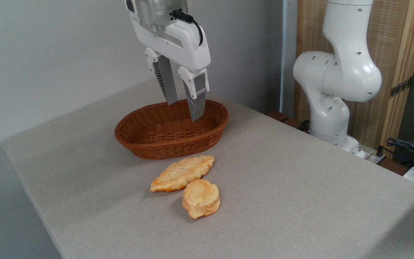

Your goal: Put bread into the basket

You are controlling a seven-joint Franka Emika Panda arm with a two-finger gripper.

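Gripper (184, 109) hangs open and empty, its fingertips hiding part of the basket (142, 138) rim; bread (201, 198) sits unobstructed

Gripper (184, 109) hangs open above the basket (149, 142), nothing between its fingers. Centre frame, the pastry (182, 173) touches the bun (201, 198) on its upper-left; bun's right and front sides lie clear.

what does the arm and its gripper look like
The arm is glossy white with rounded joints and small dark holes. The gripper has a white body under a silver metal collar, a black cable at its top, and two grey ribbed fingers in white mounts.
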